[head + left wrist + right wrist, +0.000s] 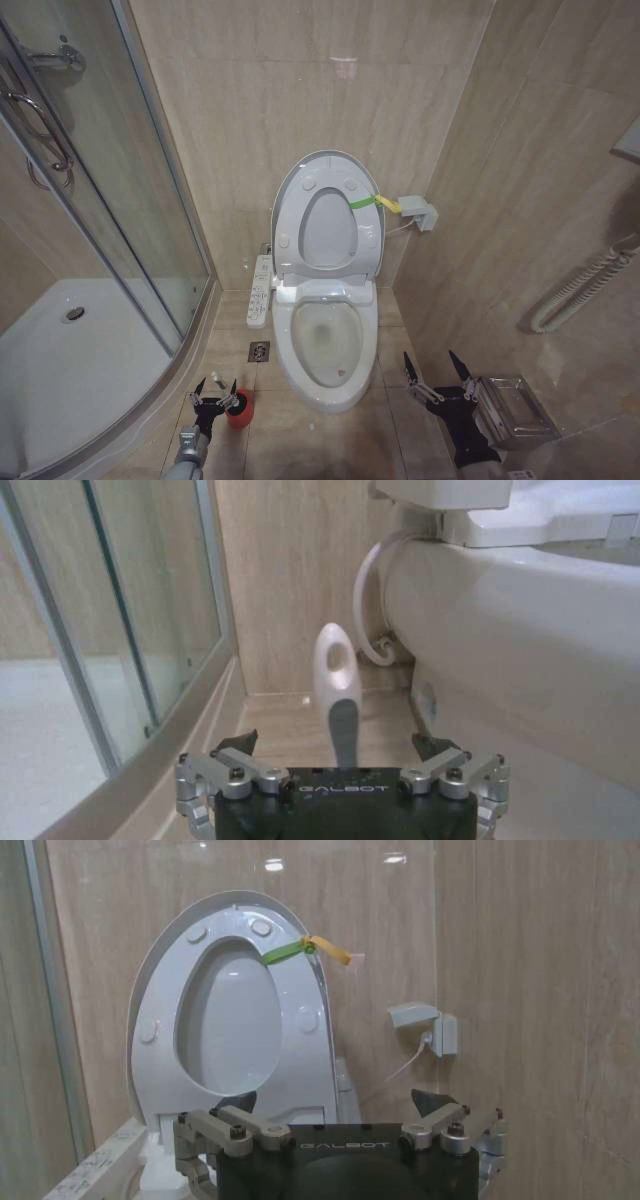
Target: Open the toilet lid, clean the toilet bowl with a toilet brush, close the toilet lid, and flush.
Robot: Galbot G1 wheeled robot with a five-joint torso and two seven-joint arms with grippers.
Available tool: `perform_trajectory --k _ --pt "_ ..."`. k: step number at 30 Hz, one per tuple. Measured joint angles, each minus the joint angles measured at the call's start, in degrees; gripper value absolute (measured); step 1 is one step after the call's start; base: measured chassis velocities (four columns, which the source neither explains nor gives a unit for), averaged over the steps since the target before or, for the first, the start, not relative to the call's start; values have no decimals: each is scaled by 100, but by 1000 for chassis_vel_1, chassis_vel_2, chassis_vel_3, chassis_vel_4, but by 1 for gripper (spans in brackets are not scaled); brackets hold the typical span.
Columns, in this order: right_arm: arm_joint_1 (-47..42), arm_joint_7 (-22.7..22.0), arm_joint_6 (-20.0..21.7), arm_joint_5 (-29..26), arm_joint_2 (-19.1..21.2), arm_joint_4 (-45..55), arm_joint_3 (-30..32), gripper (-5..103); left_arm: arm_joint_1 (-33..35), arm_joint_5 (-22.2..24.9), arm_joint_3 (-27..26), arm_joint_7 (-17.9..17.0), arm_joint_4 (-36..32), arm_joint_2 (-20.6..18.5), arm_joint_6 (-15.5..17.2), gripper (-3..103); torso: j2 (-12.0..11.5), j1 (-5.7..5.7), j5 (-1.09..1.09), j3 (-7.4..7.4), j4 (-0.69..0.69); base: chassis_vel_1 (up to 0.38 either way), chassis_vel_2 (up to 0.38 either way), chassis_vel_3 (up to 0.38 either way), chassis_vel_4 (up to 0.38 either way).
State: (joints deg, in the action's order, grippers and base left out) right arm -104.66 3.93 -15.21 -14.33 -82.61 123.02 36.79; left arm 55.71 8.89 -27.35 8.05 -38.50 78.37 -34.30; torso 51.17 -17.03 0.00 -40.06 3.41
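Beige-tiled bathroom, shower glass [100,200] at left. Left gripper [214,392], jaws open and empty, is just short of the handle of the upright toilet brush [238,405] on the floor beside the toilet bowl [325,350]. Toilet lid [328,215] stands raised against the wall. Right gripper [437,378] hangs open, empty.

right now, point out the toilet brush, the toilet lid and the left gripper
toilet brush [336,676], left wrist view, on the white looped handle
toilet lid [300,180], head view, on the raised cover's upper rim
left gripper [214,389], head view, midway between its fingertips
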Motion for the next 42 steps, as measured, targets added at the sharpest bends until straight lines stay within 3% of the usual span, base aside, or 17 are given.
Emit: perform_trajectory --k 31,32,38,39,42 --pt "0 0 0 0 0 0 0 100 -57 -24 22 2 -29 27 43 97 0 0 0 0 0 0 0 0 0" --pt "0 0 0 0 0 0 0 100 -52 -24 21 12 -37 21 55 79 0 0 0 0 0 0 0 0 0" --pt "0 0 0 0 0 0 0 100 -33 -24 19 35 -55 7 89 79 0 0 0 0 0 0 0 0 0" --pt "0 0 0 0 0 0 0 100 -32 -25 18 44 -51 7 95 51 0 0 0 0 0 0 0 0 0" --pt "0 0 0 0 0 0 0 100 -31 -28 17 46 -35 12 97 51 0 0 0 0 0 0 0 0 0"
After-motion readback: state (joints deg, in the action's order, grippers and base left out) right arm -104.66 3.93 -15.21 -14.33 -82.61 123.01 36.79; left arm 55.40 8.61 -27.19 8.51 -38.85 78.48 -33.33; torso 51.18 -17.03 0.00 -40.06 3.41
